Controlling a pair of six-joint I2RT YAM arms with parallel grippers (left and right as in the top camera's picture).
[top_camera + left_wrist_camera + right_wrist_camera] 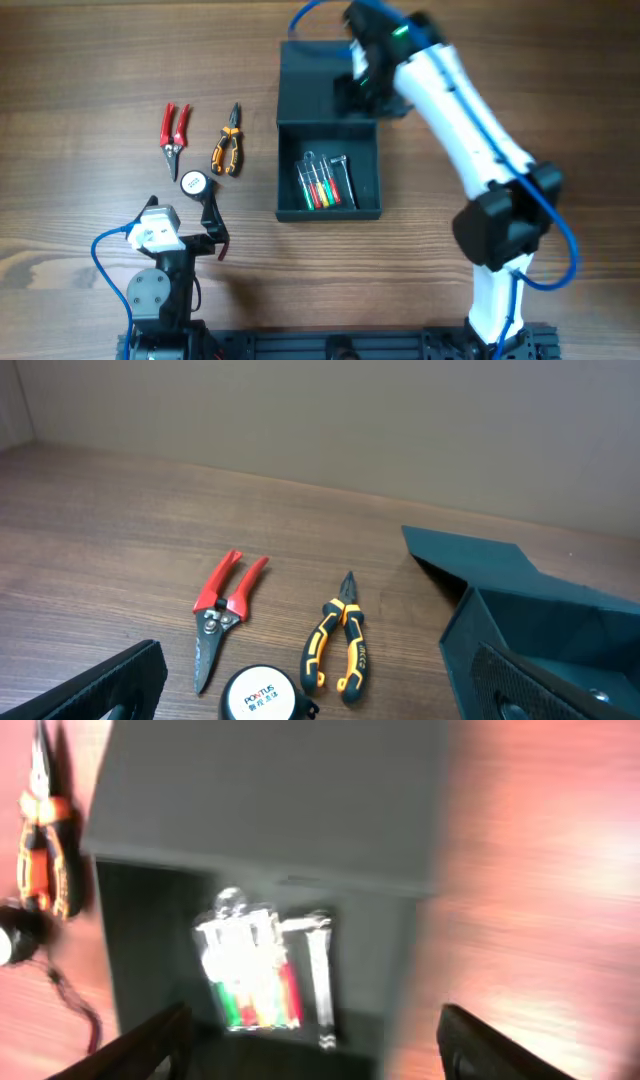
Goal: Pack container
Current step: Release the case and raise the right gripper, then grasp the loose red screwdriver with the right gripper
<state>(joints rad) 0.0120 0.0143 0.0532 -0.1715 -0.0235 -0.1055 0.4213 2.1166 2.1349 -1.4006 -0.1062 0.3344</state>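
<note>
The container [330, 212] is a dark teal-black box at the table's middle, its flap lid [312, 80] lying open toward the back. A screwdriver set with coloured handles [325, 182] lies inside. My right gripper [364, 92] hovers over the lid's right side, open and empty. In the blurred right wrist view its jaws [320, 1055] look down on the container [400, 970] and the set [255, 970]. My left gripper [213, 222] is open and empty at the front left. In the left wrist view its jaws [325, 702] frame a tape measure [262, 697].
Left of the container lie red shears [175, 128], orange-black pliers [228, 143] and a round tape measure [194, 183]. The left wrist view shows the shears [225, 610], the pliers [340, 645] and the container's corner [500, 620]. The right arm crosses the table's right side.
</note>
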